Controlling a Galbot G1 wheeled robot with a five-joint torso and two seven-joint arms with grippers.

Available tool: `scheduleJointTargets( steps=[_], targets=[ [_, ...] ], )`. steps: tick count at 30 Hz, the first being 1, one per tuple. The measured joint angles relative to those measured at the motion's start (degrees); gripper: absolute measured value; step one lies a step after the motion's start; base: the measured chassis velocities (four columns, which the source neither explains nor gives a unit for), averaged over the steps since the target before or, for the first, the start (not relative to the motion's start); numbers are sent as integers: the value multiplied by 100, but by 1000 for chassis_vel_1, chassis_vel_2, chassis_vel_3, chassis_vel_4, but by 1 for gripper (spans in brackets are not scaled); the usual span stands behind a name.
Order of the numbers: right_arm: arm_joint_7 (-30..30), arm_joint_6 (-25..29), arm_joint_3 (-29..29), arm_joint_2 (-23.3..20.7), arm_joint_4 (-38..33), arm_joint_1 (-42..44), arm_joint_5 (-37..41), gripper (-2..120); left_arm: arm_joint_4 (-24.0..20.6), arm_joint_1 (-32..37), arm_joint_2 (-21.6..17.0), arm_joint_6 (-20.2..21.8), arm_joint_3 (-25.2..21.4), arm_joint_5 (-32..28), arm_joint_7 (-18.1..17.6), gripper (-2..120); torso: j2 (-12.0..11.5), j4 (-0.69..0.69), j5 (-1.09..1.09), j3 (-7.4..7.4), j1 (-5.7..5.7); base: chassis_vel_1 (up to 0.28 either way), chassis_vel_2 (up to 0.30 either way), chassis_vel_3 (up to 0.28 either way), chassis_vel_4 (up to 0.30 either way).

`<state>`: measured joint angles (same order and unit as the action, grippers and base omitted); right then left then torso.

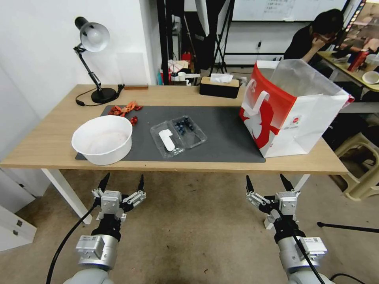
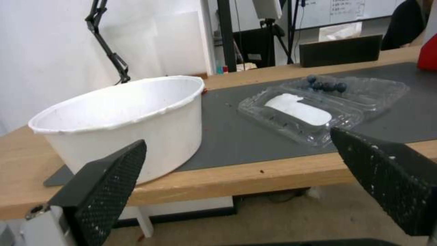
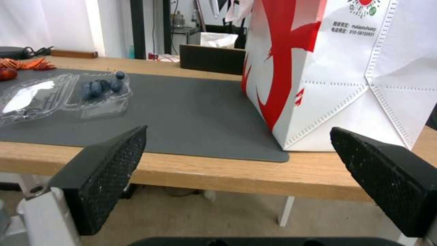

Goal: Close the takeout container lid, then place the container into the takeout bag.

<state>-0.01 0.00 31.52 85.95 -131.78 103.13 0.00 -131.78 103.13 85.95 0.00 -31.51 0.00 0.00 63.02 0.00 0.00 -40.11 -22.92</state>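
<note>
left tool (image 1: pixel 122 184) – right tool (image 1: pixel 267 183) spread, in front of table (image 1: pixel 47 142)

The table (image 1: pixel 47 146) is light wood colour, and a dark grey mat (image 1: pixel 221 134) lies on it. The takeout container (image 1: pixel 178 135) is clear plastic; the blueberries (image 1: pixel 182 125) inside are dark blue, almost black. The lid (image 1: pixel 166 139) is also clear and has a white sticker (image 1: pixel 166 139). The bowl (image 1: pixel 102 139) is white all over. The takeout bag (image 1: pixel 290 114) is red and white, with a white handle (image 1: pixel 256 103), a small red and green logo (image 1: pixel 295 120) and a pale translucent liner (image 1: pixel 304 79). The lamp (image 1: pixel 92 59) is black. The tissue box (image 1: pixel 219 87) is black with a wood-colour top. Some red-orange pieces (image 1: pixel 125 109) lie near the bowl. The finger pads (image 2: pixel 107 188) of the left gripper (image 1: pixel 121 184) are black with a fine dotted grid pattern.
</note>
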Motion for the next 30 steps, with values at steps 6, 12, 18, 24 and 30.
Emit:
scheduleJointTargets(
  steps=[6, 12, 18, 24, 30],
  targets=[
    [0, 0, 0, 0, 0, 0, 0, 100, 0, 0, 0, 0, 0, 0, 0, 100, 0, 0, 0, 0, 0, 0, 0, 0, 0],
    [0, 0, 0, 0, 0, 0, 0, 100, 0, 0, 0, 0, 0, 0, 0, 100, 0, 0, 0, 0, 0, 0, 0, 0, 0],
    [-46, 83, -21, 30, 0, 30, -46, 100, -17, -12, -73, -34, 91, -101, -107, 100, 0, 3, -1, 0, 0, 0, 0, 0, 0],
    [-638, 1033, -393, 418, -18, 399, -636, 100, -303, -193, -788, -511, 1053, -1078, -1098, 100, 0, -3, -1, 0, 0, 0, 0, 0, 0],
    [-967, 1555, -594, 617, -36, 600, -964, 100, -331, -179, -935, -708, 1168, -1436, -1214, 100, 0, 0, -1, 0, 0, 0, 0, 0, 0]
  ],
)
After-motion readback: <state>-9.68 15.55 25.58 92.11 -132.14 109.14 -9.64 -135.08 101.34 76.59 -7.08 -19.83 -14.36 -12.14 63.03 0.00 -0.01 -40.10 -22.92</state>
